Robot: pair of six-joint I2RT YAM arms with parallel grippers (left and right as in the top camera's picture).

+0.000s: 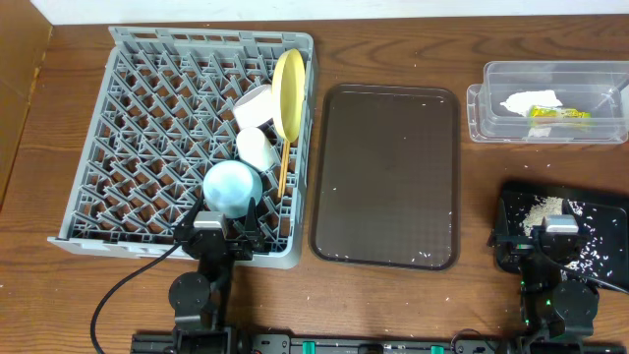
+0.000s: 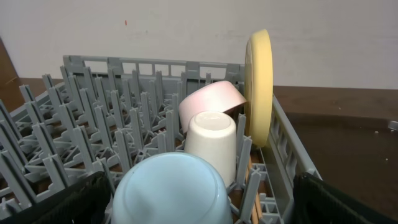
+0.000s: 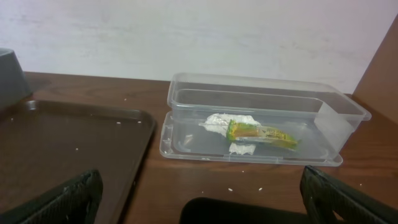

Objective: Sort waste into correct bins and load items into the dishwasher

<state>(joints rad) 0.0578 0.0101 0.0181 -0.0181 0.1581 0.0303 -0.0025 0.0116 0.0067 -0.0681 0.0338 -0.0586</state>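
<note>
The grey dish rack [image 1: 147, 128] holds the yellow plate [image 1: 288, 93] on edge, the pinkish-white bowl [image 1: 254, 105], the white cup [image 1: 257, 148], the light blue bowl [image 1: 232, 187] upside down, and chopsticks [image 1: 282, 169]. In the left wrist view the blue bowl [image 2: 169, 190] lies between the open fingers of my left gripper [image 2: 199, 205], with the cup [image 2: 211, 144], pink bowl [image 2: 210, 99] and plate [image 2: 259, 87] behind. The clear tub [image 3: 261, 118] holds the napkin [image 3: 221, 122] and wrapper [image 3: 260, 132]. My right gripper [image 3: 202, 199] is open and empty over the black bin [image 1: 609, 211], which holds crumbs [image 1: 546, 209].
The dark brown serving tray [image 1: 385, 177] lies between the rack and the bins, with a few pale specks on it. Stray crumbs lie on the wood in front of the clear tub. A wall stands behind the table.
</note>
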